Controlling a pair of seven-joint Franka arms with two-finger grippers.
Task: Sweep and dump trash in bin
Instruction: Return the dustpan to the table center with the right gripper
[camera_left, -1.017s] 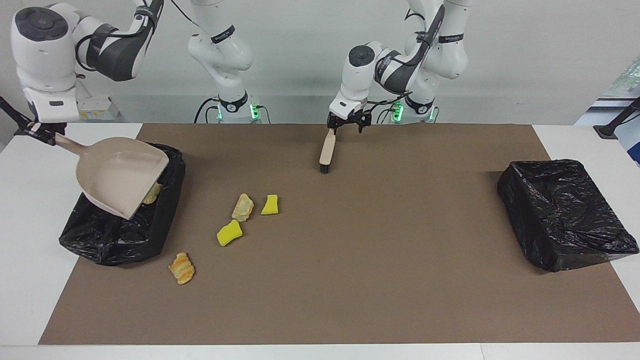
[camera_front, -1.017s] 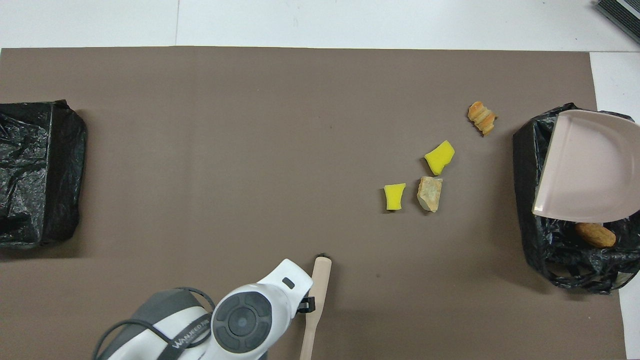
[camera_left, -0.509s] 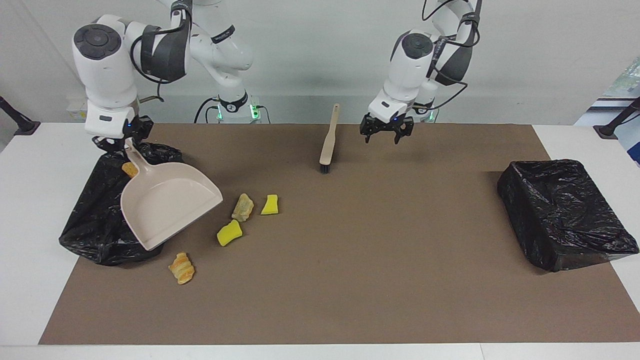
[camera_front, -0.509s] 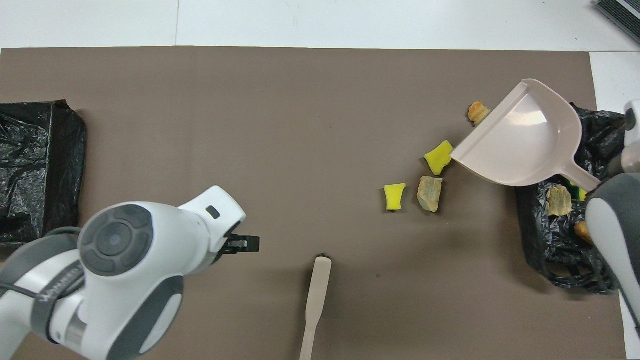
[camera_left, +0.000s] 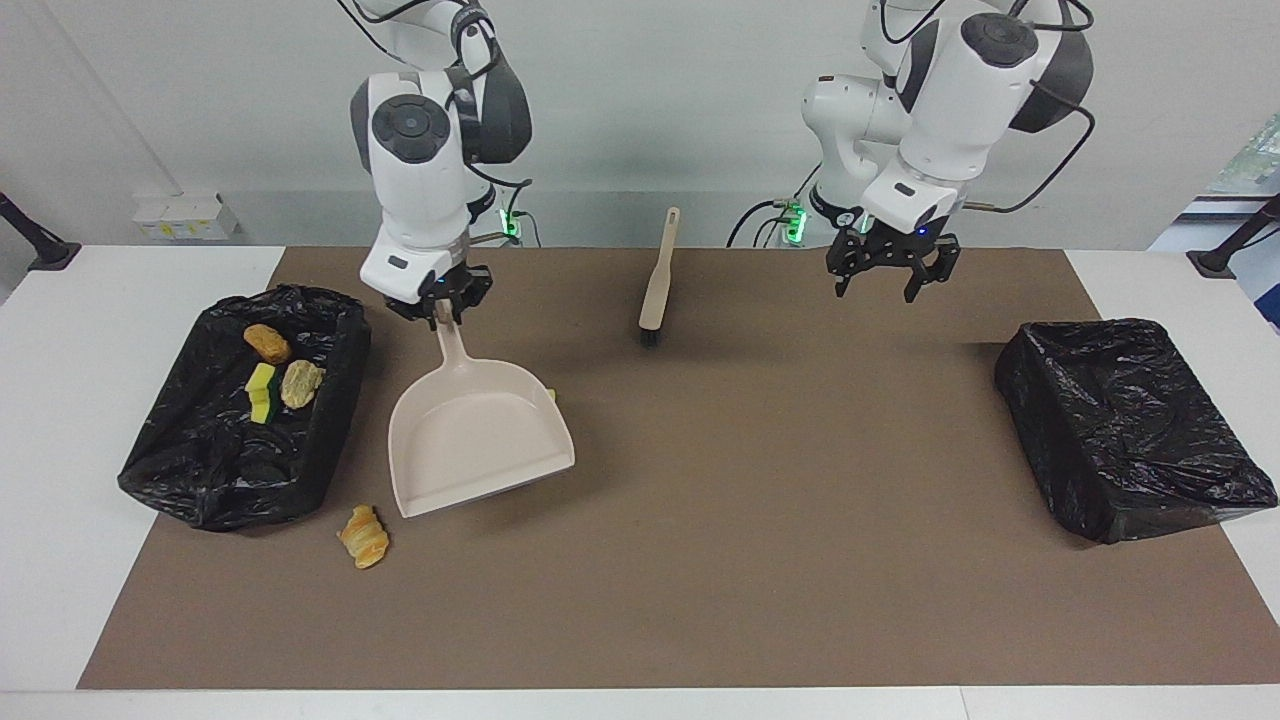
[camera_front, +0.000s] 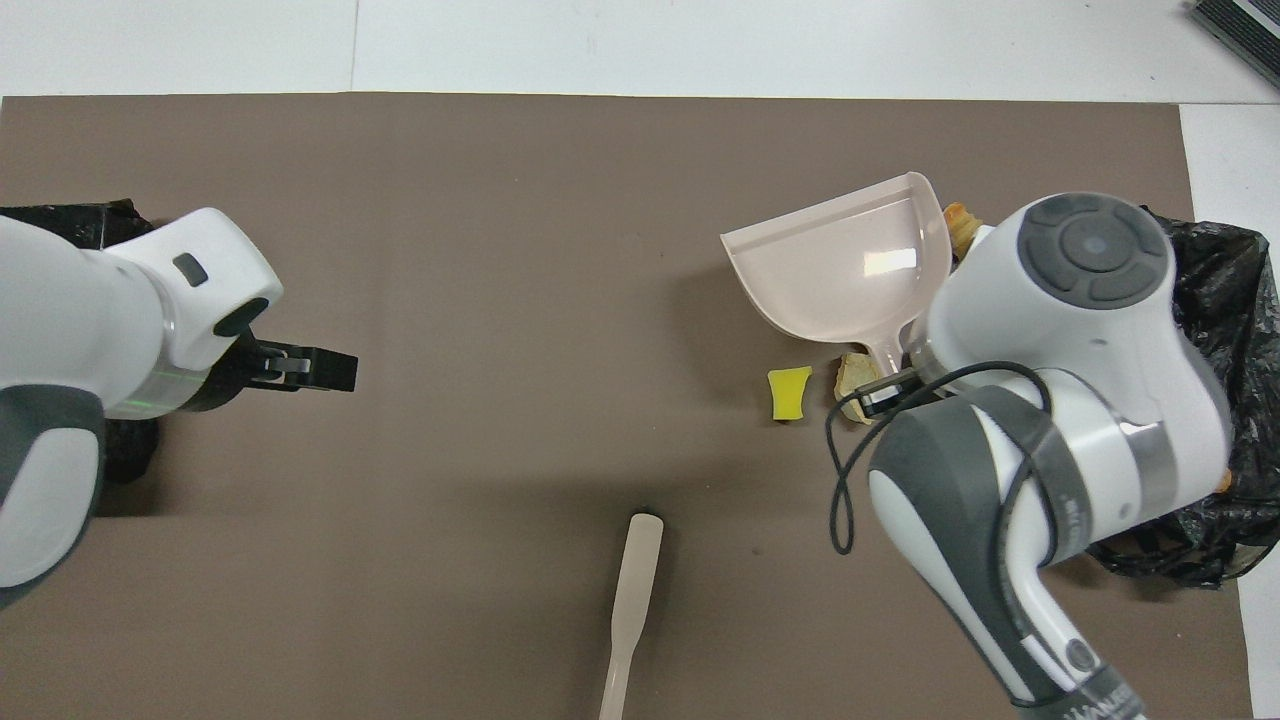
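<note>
The dustpan (camera_left: 470, 430), hanging from the right gripper (camera_left: 437, 305), covers the loose trash (camera_front: 790, 392) beside the bin (camera_left: 330, 400) at the right arm's end, so only the pastry piece (camera_left: 364, 536) farther from the robots than the dustpan and a yellow piece beside the dustpan are reachable from above. The mat (camera_left: 760, 480) from the dustpan toward the other bin (camera_left: 1125, 425) lies open. The brush (camera_left: 656, 280), standing nearer the robots than the dustpan, blocks a low pass, and the left gripper (camera_left: 890, 268) hangs spread over the mat nearby.

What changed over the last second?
The right claw swung the dustpan off the bin and out over the loose trash on the mat, handle clamped throughout. The left claw moved toward its own end of the table, open. Brush, pastry and binned pieces stayed put.
</note>
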